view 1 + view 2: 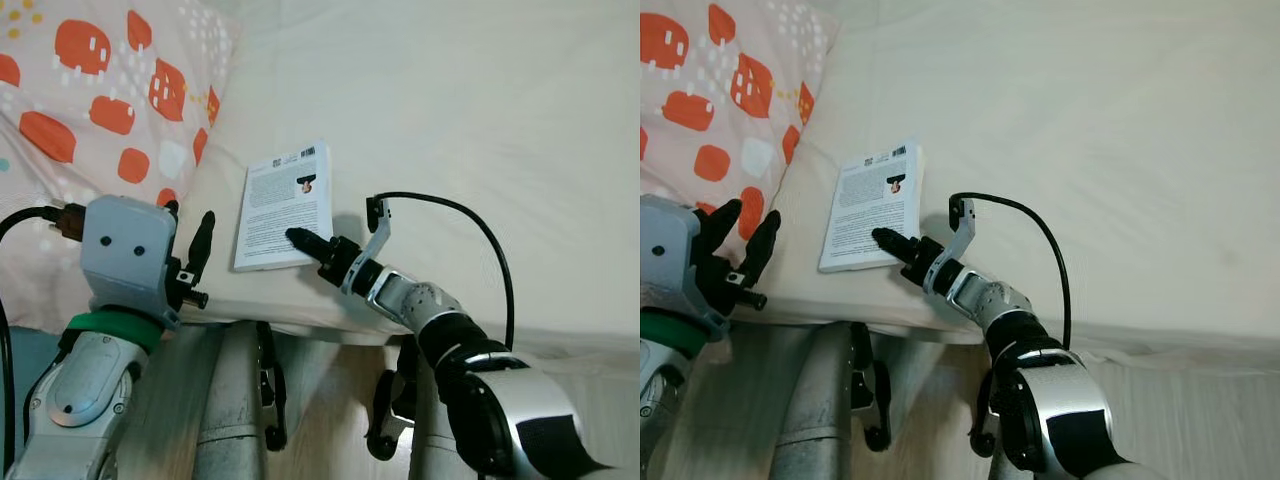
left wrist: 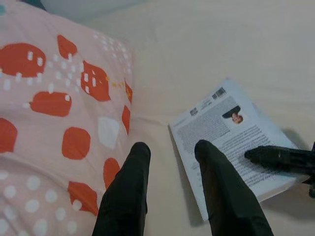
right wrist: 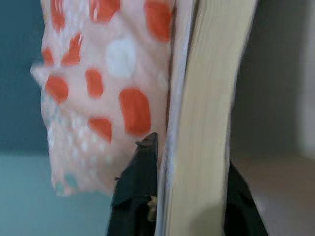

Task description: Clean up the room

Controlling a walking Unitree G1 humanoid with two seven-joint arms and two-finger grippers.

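- Soft, even indoor light; no glare on the cream bedsheet (image 1: 480, 120).
- Faint shadow beside the white paperback book (image 1: 283, 205).
- Right wrist view is blurred, with the orange-spotted pink pillow (image 3: 98, 83) smeared.

Cream bed (image 1: 480, 120) with book (image 1: 283, 205) beside spotted pillow (image 1: 100, 100)

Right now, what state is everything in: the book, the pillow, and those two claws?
Book: closed, back cover up, held up off the bed in the right claw beside the pillow.
Pillow: lying on the bed, spotted side up.
Right claw: one finger on the book's cover, the other under it, gripping its near edge.
Left claw: fingers apart, holding nothing, hovering between pillow and book.
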